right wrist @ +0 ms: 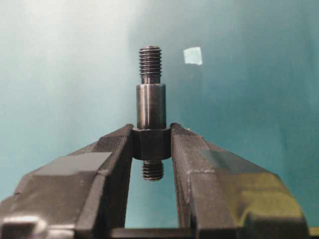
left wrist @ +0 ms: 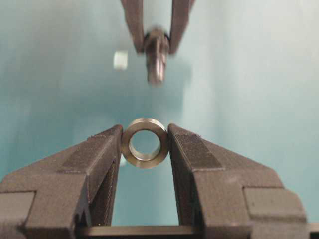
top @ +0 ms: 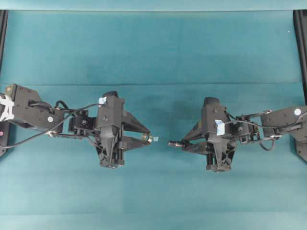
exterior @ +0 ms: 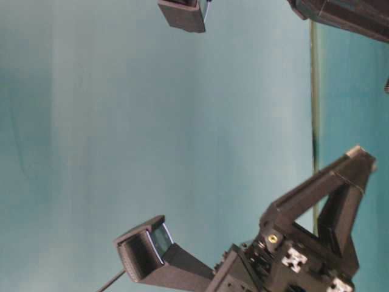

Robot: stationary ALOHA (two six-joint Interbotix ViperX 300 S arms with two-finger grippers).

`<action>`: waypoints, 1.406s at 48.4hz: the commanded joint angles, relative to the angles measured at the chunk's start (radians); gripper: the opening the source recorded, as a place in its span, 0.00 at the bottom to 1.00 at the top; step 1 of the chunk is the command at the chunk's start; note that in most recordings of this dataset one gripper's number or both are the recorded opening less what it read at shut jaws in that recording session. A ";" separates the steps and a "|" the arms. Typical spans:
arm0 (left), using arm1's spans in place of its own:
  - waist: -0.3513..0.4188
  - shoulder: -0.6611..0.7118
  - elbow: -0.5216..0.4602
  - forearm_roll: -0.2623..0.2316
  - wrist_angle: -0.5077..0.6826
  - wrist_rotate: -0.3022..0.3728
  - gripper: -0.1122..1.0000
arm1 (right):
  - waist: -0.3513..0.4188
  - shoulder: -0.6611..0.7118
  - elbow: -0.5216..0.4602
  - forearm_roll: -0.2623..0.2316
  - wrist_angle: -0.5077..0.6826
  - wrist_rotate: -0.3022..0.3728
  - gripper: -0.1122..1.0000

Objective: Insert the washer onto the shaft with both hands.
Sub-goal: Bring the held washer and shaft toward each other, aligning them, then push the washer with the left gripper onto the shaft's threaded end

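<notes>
We're gripping the washer (left wrist: 145,143) in our left claw (left wrist: 145,144), the shaft (right wrist: 151,119) clamped in our right claw (right wrist: 151,144), pointing nine o'clock; overhead, threads aren't showing.

Washer (left wrist: 145,142): smooth shiny metal. Shaft (right wrist: 151,119): dark metal, satin sheen, threaded ends. Left gripper (left wrist: 145,144) pads (left wrist: 192,152) beside washer: matt black grainy plastic. Table (top: 153,48): matt teal cloth.
</notes>
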 commanded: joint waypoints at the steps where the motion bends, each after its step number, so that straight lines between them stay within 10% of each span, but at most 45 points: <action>1: -0.002 -0.002 -0.018 -0.002 -0.023 -0.002 0.42 | 0.006 -0.005 -0.008 0.000 -0.014 0.009 0.09; 68: -0.020 0.100 -0.077 -0.002 -0.126 -0.023 0.42 | 0.003 0.017 -0.017 0.002 -0.101 0.026 0.09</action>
